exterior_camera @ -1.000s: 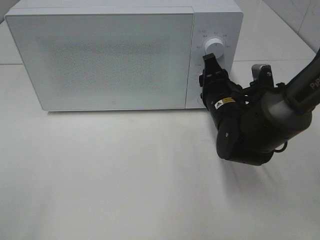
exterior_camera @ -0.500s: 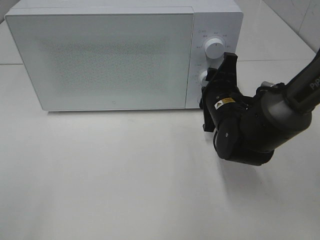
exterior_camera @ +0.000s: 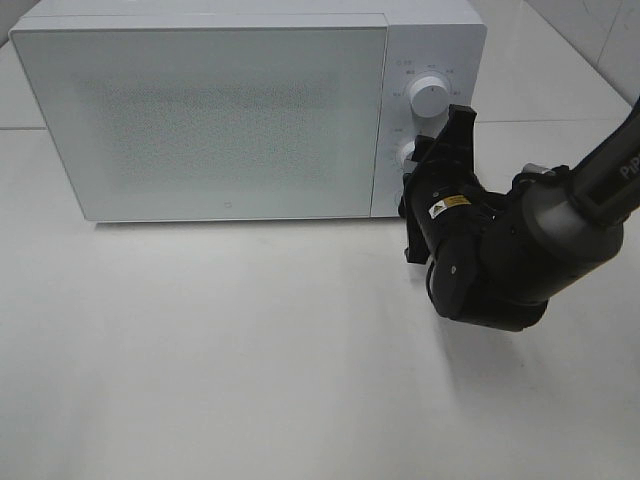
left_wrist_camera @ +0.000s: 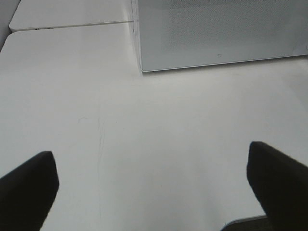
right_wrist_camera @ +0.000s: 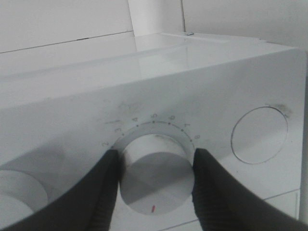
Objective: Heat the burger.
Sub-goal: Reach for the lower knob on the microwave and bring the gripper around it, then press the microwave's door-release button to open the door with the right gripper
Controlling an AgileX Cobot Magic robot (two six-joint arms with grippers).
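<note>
A kitchen-like robot test setup: a white microwave (exterior_camera: 200, 110) stands straight ahead of the right tool (right_wrist_camera: 155, 159), its numbered dial (right_wrist_camera: 156, 180) between the tool's tips, on a plain white counter (exterior_camera: 250, 350) below, with white wall tiles (exterior_camera: 600, 35) beyond.

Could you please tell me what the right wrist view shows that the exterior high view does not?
Only the right wrist view shows the numerals ringing the lower dial, its red mark, and both fingers pressed against its sides. Only the exterior high view shows the shut door, the table and the arm. Both show the microwave panel with the right hand on the lower dial. Neither shows the burger.
</note>
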